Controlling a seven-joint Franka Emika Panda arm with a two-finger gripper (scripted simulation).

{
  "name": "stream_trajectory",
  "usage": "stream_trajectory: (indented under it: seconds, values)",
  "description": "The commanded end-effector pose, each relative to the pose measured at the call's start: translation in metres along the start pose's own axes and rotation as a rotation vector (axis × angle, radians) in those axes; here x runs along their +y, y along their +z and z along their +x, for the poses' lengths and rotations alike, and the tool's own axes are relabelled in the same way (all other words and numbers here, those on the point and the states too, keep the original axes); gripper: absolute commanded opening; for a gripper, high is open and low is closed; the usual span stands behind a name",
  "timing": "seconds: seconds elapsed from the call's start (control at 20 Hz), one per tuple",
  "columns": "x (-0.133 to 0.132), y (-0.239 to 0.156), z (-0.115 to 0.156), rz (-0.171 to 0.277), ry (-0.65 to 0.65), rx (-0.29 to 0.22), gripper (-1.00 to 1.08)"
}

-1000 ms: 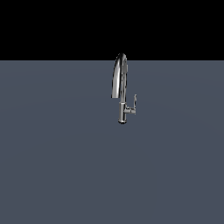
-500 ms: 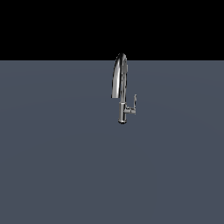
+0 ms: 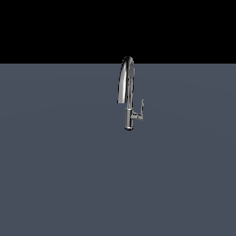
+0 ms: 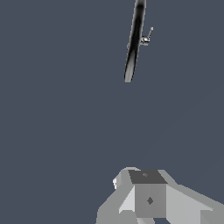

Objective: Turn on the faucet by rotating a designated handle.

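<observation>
The chrome faucet (image 3: 128, 115) stands on the grey surface in the middle of the exterior view, its arched spout (image 3: 124, 80) rising above the stem. The handle (image 3: 141, 109) is a thin lever on a short stub on the stem's side toward the exterior view's right, with its tip pointing up. In the wrist view the faucet (image 4: 134, 41) and handle (image 4: 148, 35) lie well away from my gripper (image 4: 144, 176). The fingers show as one block with no gap between them, holding nothing. The arm does not show in the exterior view.
A flat grey surface (image 3: 69, 175) spreads around the faucet, with a black background (image 3: 55, 27) behind it. No other objects show.
</observation>
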State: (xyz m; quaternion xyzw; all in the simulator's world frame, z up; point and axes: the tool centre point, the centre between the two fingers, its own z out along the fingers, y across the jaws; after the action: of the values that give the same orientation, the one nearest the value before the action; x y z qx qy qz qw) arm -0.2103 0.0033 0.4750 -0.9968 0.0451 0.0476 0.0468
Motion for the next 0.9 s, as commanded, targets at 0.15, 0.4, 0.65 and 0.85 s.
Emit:
stream_trajectory:
  seconds: [0.15,0.4,0.65,0.85]
  values:
    - [0.000,0.003,0.032,0.077,0.078,-0.060,-1.00]
    - [0.002,0.007,0.064,0.152,0.154,-0.119,-1.00]
    - [0.006,0.014,0.095,0.231,0.232,-0.180,-1.00]
    - [0.011,0.021,0.121,0.295,0.296,-0.229,-1.00]
